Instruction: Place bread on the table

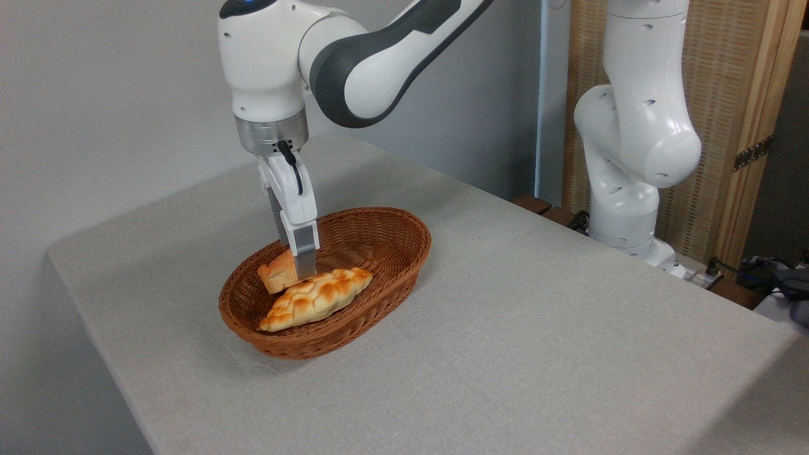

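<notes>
The bread [278, 272], a small orange-golden bun, lies in the left part of the brown wicker basket [392, 243], which stands on the grey-beige table [505, 328]. My gripper [302, 270] reaches down into the basket from above. Its front finger [304, 253] stands against the bun's right side and hides part of it. The rear finger shows only as a dark strip behind, and the fingers look apart, so the gripper is open. The bun rests on the basket floor.
A longer pale braided loaf [316, 298] lies in the basket just in front of the bun and the fingertips. The arm's white base [626, 189] stands past the table's far right edge, with cables beside it.
</notes>
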Controlling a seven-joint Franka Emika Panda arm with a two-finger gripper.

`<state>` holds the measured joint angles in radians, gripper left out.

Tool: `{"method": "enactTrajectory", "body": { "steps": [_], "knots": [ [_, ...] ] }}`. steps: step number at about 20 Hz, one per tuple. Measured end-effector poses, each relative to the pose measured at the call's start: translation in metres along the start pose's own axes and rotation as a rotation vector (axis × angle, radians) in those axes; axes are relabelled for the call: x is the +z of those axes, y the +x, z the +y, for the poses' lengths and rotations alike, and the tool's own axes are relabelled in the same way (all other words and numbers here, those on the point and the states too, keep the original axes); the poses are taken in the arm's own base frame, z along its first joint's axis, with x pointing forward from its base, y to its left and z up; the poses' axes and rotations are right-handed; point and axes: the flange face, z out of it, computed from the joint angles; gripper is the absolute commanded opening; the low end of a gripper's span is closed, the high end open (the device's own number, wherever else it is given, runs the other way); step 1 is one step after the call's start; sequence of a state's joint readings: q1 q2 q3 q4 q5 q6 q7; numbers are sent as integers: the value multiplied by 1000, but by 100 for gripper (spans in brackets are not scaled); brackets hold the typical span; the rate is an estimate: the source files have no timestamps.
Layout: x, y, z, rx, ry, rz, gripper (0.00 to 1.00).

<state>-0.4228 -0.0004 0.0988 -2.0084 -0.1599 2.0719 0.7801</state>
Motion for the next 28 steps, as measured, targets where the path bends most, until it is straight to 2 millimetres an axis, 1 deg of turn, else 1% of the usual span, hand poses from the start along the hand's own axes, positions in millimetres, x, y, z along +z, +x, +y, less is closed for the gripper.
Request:
{"method": "enactTrajectory", "body": {
  "steps": [2,3,6,7,9,12,13,16,18,28],
  "knots": [
    [3,1,0,0,-4,-5,82],
    [5,1,0,0,-5,-7,71],
    [8,1,-1,1,-8,-11,44],
    [8,1,-1,1,-7,-11,39],
    [7,1,-1,13,-6,-9,36],
    [7,1,-1,31,-5,-8,35],
    [7,1,-1,34,-5,-8,32],
    [6,2,-1,34,-4,-7,31],
    [6,2,-1,35,-4,-7,27],
    [5,2,-2,35,-2,-5,26]
  ]
}}
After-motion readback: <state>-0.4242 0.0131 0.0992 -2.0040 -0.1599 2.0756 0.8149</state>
